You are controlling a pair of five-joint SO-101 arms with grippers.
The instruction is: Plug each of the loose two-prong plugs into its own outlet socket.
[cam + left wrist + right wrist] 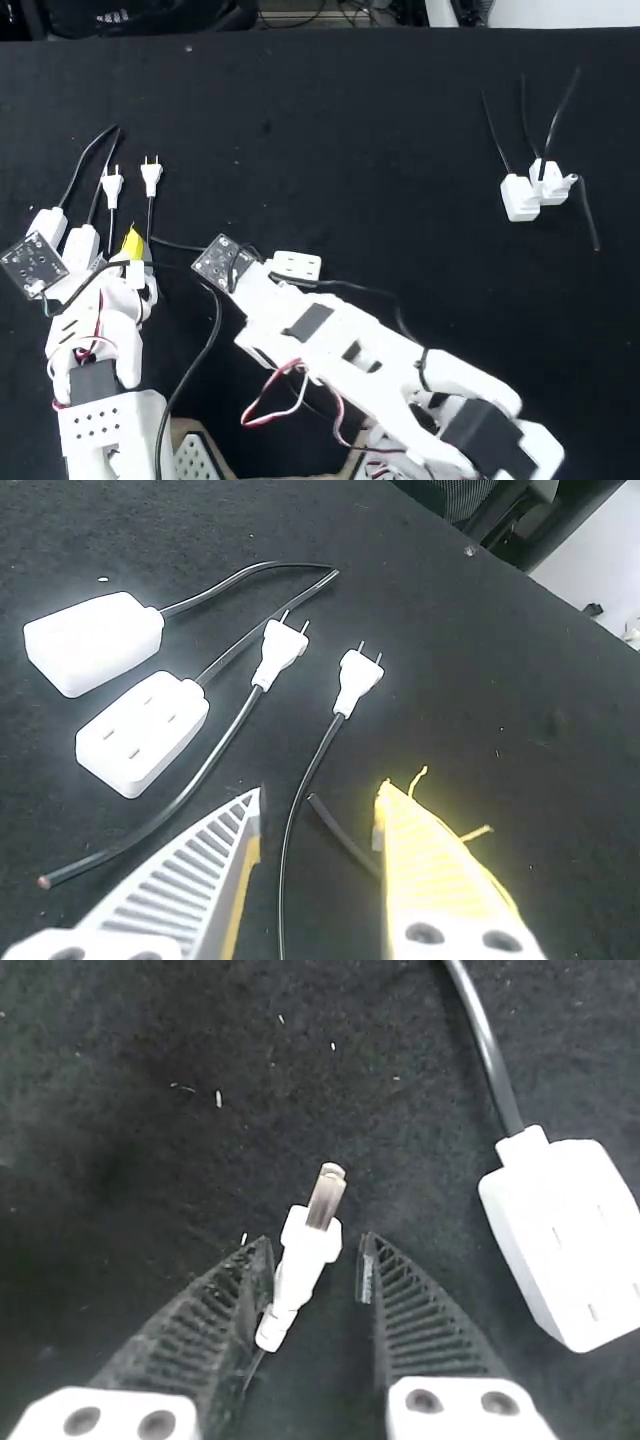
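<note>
Right wrist view: the right claw (314, 1243) stands narrowly parted around a small white two-prong plug (298, 1265). The plug leans on one ribbed black finger (215, 1310), and a sliver of gap shows at the other. Its metal prongs run straight out past the fingertips, seen edge-on. Just beside the free finger lies a white rectangular socket block (560, 1240) on the black desk (120, 1080), slots facing up, its black cord leaving the far end. The plug's long axis runs alongside the block rather than into its slots. The coming move likely turns on closing, lifting and swinging the prongs across and down. In the high view this block sits at lower centre. At lower left, the left claw (320, 792), one finger taped yellow, stands part open and holds nothing. Beyond it two loose white plugs (358, 675) lie side by side, prongs pointing away, near two further white blocks (145, 730).
</note>
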